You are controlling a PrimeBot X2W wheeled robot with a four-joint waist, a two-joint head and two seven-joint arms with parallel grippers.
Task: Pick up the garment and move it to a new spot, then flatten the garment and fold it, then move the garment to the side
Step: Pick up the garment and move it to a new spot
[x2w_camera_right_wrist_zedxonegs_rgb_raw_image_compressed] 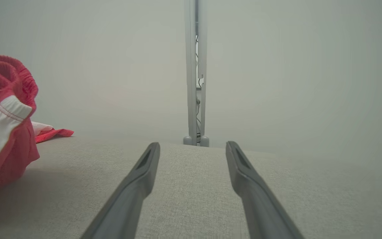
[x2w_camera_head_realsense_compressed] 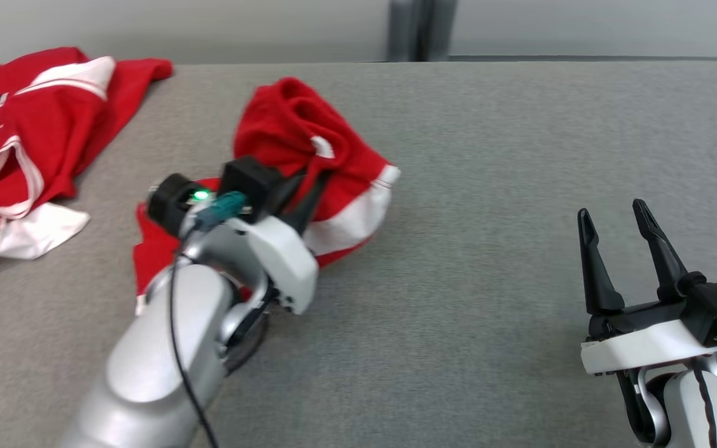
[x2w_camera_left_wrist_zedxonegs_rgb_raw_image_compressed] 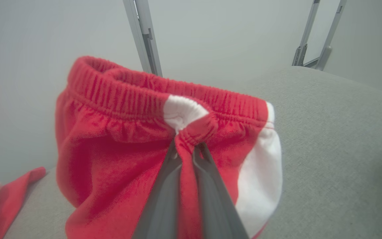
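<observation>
The garment (x2w_camera_head_realsense_compressed: pixel 309 130) is a pair of red shorts with white side panels, bunched up and partly lifted off the grey padded table (x2w_camera_head_realsense_compressed: pixel 495 155). My left gripper (x2w_camera_head_realsense_compressed: pixel 313 175) is shut on a pinch of its fabric. In the left wrist view, the left gripper (x2w_camera_left_wrist_zedxonegs_rgb_raw_image_compressed: pixel 187 146) grips a red fold just under the elastic waistband of the shorts (x2w_camera_left_wrist_zedxonegs_rgb_raw_image_compressed: pixel 111 149), beside a white patch. My right gripper (x2w_camera_head_realsense_compressed: pixel 610 210) stands open at the lower right, well away from the cloth. In its own view the right gripper (x2w_camera_right_wrist_zedxonegs_rgb_raw_image_compressed: pixel 192 146) has nothing between its fingers, with the shorts (x2w_camera_right_wrist_zedxonegs_rgb_raw_image_compressed: pixel 5 132) at the far left.
A second red and white garment, a jersey (x2w_camera_head_realsense_compressed: pixel 28 143), lies spread at the table's far left corner. A grey metal post (x2w_camera_head_realsense_compressed: pixel 421 30) stands behind the table's back edge. Bare grey surface stretches between the shorts and my right gripper.
</observation>
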